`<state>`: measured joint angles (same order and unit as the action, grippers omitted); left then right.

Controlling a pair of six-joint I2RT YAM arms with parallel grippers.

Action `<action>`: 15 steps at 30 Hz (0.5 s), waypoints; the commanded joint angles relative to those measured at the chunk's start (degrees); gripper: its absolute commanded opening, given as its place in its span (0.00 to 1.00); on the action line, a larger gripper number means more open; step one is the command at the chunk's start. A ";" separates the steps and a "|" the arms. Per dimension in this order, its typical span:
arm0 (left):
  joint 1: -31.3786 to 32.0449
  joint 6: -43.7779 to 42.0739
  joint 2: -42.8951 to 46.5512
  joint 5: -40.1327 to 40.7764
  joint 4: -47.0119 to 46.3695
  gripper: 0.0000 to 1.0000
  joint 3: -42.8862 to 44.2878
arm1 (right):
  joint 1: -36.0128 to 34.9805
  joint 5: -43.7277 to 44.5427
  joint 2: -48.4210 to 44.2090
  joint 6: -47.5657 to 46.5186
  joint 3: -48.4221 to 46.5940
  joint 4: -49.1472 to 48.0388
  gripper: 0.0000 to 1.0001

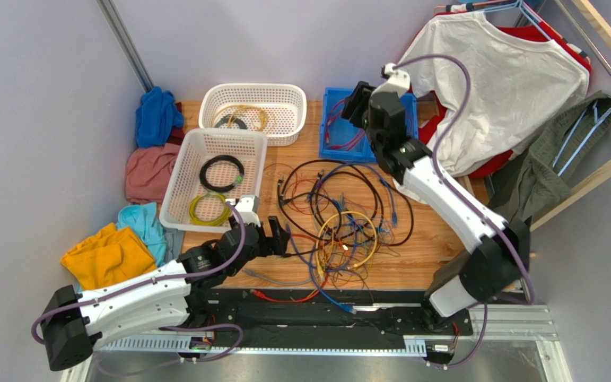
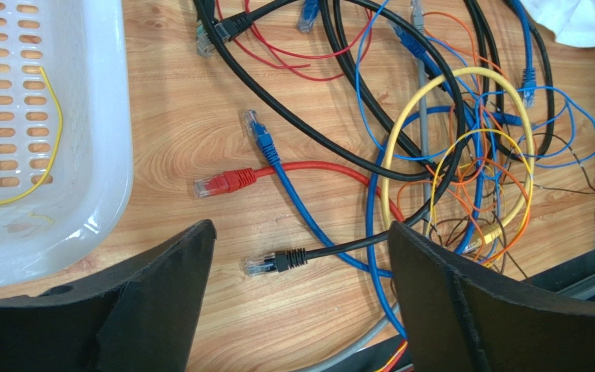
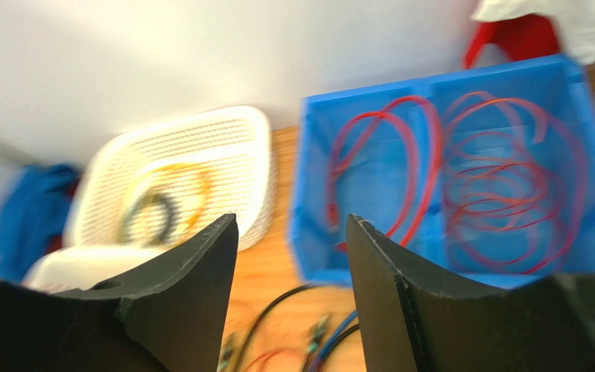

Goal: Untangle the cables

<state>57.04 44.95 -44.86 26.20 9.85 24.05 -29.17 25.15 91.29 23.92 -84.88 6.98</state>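
The cables (image 1: 340,216) lie in a loose tangle on the wooden table: black, blue, red, orange and yellow strands with small plugs. My left gripper (image 1: 279,239) is open at the tangle's left edge. In the left wrist view, a black cable plug (image 2: 275,263) lies on the wood between the wide-apart left gripper (image 2: 300,232) fingers, untouched. A red plug (image 2: 227,182), a blue plug (image 2: 260,136) and a yellow loop (image 2: 463,155) lie beyond. My right gripper (image 1: 352,106) hovers open and empty at the blue bin (image 1: 326,119); in its own view the right gripper (image 3: 293,221) holds nothing.
The blue bin (image 3: 308,194) holds red wires (image 3: 502,178). The near white basket (image 1: 175,179) holds a black coil (image 1: 221,173) and a yellow-green coil (image 1: 209,209); a second basket (image 1: 253,87) stands behind it. Clothes (image 1: 108,259) are piled at the left, and a white shirt (image 1: 508,87) hangs at the right.
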 commanded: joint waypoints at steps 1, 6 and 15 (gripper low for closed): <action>-1.57 4.35 -2.68 2.54 -2.29 0.99 2.49 | -5.10 -5.55 -9.44 8.33 13.66 -6.37 0.58; -3.51 7.61 -3.92 2.20 -3.17 0.99 1.61 | -12.82 -5.37 -14.11 8.77 27.65 -8.58 0.56; -3.60 4.36 -13.22 0.00 3.25 0.91 8.63 | -25.31 -1.60 -24.39 10.27 42.33 -5.32 0.51</action>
<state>53.63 49.80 -54.83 26.68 11.05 28.32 -50.50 20.78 73.80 32.60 -45.25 3.33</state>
